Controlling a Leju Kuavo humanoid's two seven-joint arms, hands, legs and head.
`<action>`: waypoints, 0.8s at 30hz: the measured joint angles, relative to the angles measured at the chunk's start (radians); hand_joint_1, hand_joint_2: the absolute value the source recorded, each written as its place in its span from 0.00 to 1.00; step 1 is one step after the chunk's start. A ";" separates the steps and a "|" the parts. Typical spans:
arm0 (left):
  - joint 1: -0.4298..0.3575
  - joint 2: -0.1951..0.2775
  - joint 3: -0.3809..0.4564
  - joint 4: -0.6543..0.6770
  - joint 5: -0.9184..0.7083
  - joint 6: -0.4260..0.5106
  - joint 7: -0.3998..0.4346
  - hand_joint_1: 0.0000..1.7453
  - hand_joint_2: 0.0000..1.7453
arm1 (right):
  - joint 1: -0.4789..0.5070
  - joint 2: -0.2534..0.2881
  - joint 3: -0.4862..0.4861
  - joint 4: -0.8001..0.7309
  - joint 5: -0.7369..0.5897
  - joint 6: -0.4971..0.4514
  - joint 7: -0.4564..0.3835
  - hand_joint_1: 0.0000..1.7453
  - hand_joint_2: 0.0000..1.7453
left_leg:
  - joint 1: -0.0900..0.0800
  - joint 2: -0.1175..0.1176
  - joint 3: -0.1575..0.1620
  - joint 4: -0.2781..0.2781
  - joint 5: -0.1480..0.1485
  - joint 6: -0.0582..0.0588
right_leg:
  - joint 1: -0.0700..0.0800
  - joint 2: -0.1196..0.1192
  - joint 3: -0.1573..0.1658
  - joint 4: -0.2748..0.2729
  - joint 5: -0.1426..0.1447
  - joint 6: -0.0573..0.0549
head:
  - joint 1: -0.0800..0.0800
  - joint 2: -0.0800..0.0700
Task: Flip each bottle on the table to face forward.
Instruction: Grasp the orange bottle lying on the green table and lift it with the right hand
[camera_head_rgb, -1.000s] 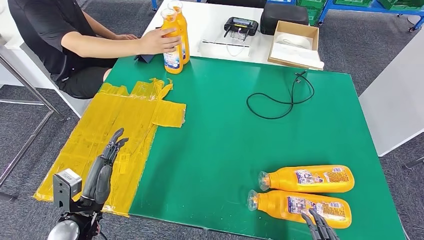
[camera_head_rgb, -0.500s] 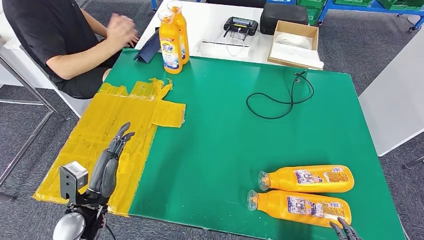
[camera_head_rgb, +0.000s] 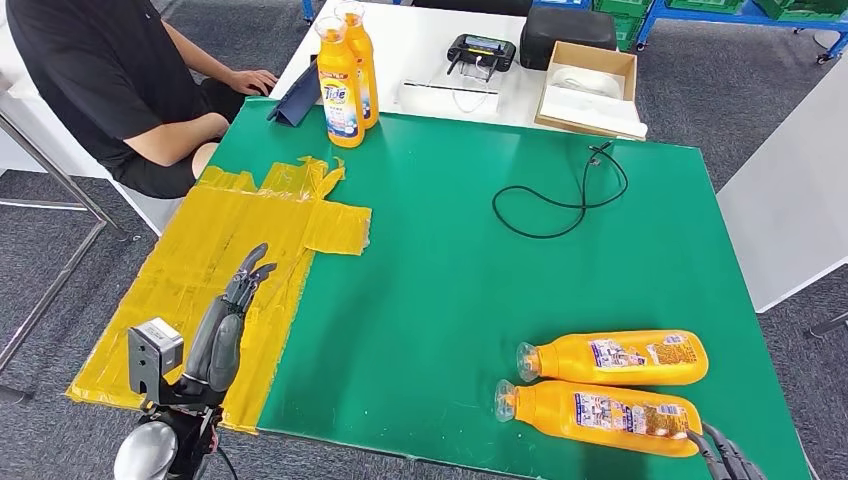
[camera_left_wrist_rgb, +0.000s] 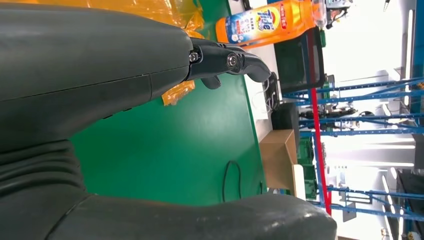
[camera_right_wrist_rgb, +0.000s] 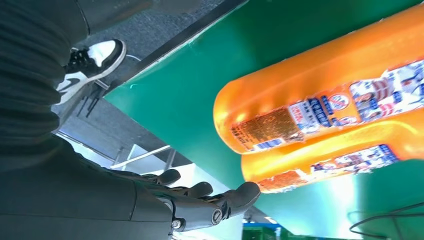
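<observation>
Two orange bottles lie on their sides at the near right of the green table (camera_head_rgb: 450, 260), back labels up: a nearer bottle (camera_head_rgb: 598, 416) (camera_right_wrist_rgb: 320, 95) and a farther bottle (camera_head_rgb: 612, 358) (camera_right_wrist_rgb: 340, 160). Two more orange bottles (camera_head_rgb: 340, 85) stand upright at the far left edge, one with its Tide label (camera_left_wrist_rgb: 260, 22) facing me. My right hand (camera_head_rgb: 725, 458) (camera_right_wrist_rgb: 200, 200) is open, just beside the base of the nearer lying bottle, not touching it. My left hand (camera_head_rgb: 225, 330) (camera_left_wrist_rgb: 225, 57) hovers open over the yellow sheet (camera_head_rgb: 220, 270), holding nothing.
A seated person (camera_head_rgb: 120, 70) is at the far left with a hand by a dark tablet (camera_head_rgb: 295, 105). A black cable (camera_head_rgb: 565, 195) lies on the far right of the mat. Beyond it stand a cardboard box (camera_head_rgb: 590, 85) and a black controller (camera_head_rgb: 482, 50).
The person's hand let go of the standing bottles and drew back to the table's edge. My right hand slid back toward the near right corner. My left hand rose slightly.
</observation>
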 joint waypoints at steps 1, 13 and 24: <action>0.000 0.000 0.000 0.000 0.000 0.000 0.000 0.00 0.00 | 0.000 0.006 -0.005 0.000 0.000 0.000 0.000 0.00 1.00 | 0.000 0.000 0.000 0.000 0.000 0.000 | 0.000 0.000 0.000 0.000 0.000 0.000 | 0.000 0.000; 0.004 0.001 -0.003 0.007 -0.011 -0.009 -0.011 0.00 0.00 | -0.114 0.264 -0.179 0.012 0.193 0.260 -0.325 0.00 1.00 | 0.001 0.001 0.001 0.000 0.000 0.000 | 0.001 0.001 0.000 0.000 0.000 0.000 | 0.000 0.000; 0.003 0.001 -0.012 0.022 -0.011 -0.016 -0.015 0.00 0.00 | -0.205 0.440 -0.287 0.050 0.314 0.339 -0.448 0.00 1.00 | 0.000 0.000 0.001 0.000 0.000 0.000 | 0.000 0.001 0.003 0.000 0.000 0.000 | 0.000 0.000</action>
